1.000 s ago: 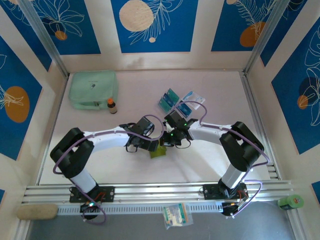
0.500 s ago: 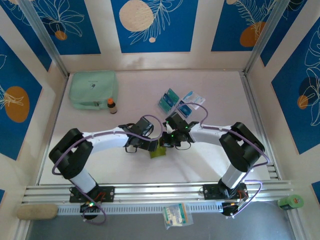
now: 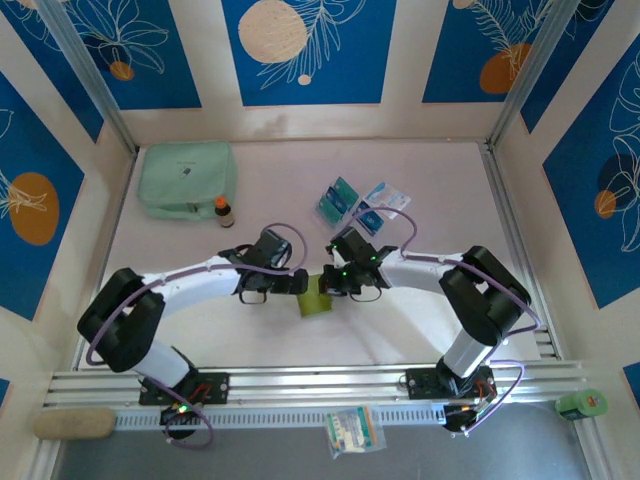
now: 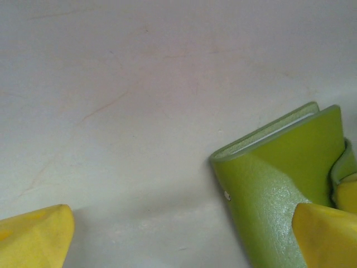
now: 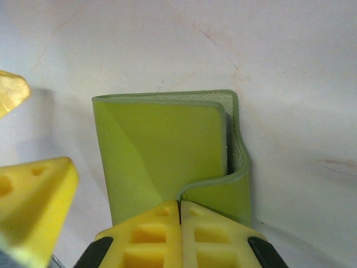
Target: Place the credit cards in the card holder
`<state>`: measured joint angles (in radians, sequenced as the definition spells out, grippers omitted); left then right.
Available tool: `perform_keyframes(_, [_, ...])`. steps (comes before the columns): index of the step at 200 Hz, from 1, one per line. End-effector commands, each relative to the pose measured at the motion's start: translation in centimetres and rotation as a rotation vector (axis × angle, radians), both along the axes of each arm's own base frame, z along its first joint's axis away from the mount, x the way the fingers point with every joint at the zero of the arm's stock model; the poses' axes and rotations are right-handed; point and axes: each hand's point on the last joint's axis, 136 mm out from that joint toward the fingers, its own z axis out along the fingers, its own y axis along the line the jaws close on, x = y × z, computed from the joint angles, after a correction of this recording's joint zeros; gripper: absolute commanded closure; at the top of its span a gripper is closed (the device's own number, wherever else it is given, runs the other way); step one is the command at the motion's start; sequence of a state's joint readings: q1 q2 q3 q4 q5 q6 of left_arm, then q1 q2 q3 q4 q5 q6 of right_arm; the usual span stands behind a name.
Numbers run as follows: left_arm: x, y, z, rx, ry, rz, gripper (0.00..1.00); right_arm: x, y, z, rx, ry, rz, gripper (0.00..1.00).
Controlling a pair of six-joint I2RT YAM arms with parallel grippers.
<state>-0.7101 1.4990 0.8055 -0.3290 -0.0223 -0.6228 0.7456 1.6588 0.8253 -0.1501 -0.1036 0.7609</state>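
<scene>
Right pincer tight on card holder

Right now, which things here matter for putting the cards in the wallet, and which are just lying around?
Part of the job:
- card holder, between the two arms
- credit cards, lying further back on the table

Just lying about:
- mint-green pouch
- small brown bottle, beside the pouch
- packet on the front rail

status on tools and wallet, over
Left tool open, at wallet. Right tool shut, tips at wallet's edge. Wallet folded; cards lie apart, beyond it. Bottle and pouch off left, not in the way.
</scene>
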Motion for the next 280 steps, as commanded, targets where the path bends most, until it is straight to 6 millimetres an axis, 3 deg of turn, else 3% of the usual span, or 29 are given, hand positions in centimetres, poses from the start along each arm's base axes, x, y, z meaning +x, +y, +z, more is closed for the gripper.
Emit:
perform_keyframes(1, [0.2, 0.8, 0.5, -0.053, 0.010, 0.077, 0.00, -6.0, -5.2, -5.6, -0.287, 0.223, 0.015, 1.00])
perform_keyframes(31, [0.5, 1.2, 1.0, -0.095, 0.008, 0.109, 0.00, -6.6, -5.8, -6.0, -0.351, 0.240, 0.016, 1.00])
perform_keyframes(77, [0.8, 1.5, 1.8, -0.119, -0.007, 0.114, 0.00, -6.7, -4.4, -4.7, -0.323, 0.242, 0.012, 1.00])
perform_keyframes(109, [1.2, 1.8, 2.3, -0.132, -0.023, 0.121, 0.00, -6.1, -2.5, -1.7, -0.246, 0.209, 0.009, 0.81])
perform_keyframes(141, [1.9, 2.0, 3.6, -0.153, -0.053, 0.132, 0.00, -4.2, -0.9, 3.9, -0.131, 0.122, -0.007, 0.54])
perform_keyframes(163, [2.6, 2.3, 4.8, -0.166, -0.082, 0.141, 0.00, -2.6, -1.4, 7.8, -0.074, 0.053, -0.042, 0.40])
perform_keyframes(171, [2.8, 2.3, 5.3, -0.173, -0.094, 0.141, 0.00, -2.0, -2.0, 8.9, -0.057, 0.036, -0.062, 0.34])
perform_keyframes(191, [3.5, 2.5, 6.7, -0.187, -0.129, 0.143, 0.00, -0.3, -4.2, 11.5, -0.011, -0.020, -0.125, 0.30])
perform_keyframes(224, [4.9, 3.1, 9.9, -0.199, -0.229, 0.136, 0.00, 2.7, -9.3, 15.5, 0.013, -0.181, -0.255, 0.17])
perform_keyframes(227, [5.0, 3.2, 10.2, -0.197, -0.241, 0.136, 0.00, 2.9, -9.8, 15.8, 0.010, -0.196, -0.270, 0.12])
perform_keyframes(255, [6.5, 4.8, 13.1, -0.140, -0.351, 0.150, 0.00, 4.9, -14.9, 18.4, -0.049, -0.359, -0.409, 0.00])
perform_keyframes(280, [8.2, 7.4, 16.0, -0.059, -0.507, 0.207, 0.00, 6.2, -19.7, 19.1, -0.132, -0.445, -0.563, 0.01])
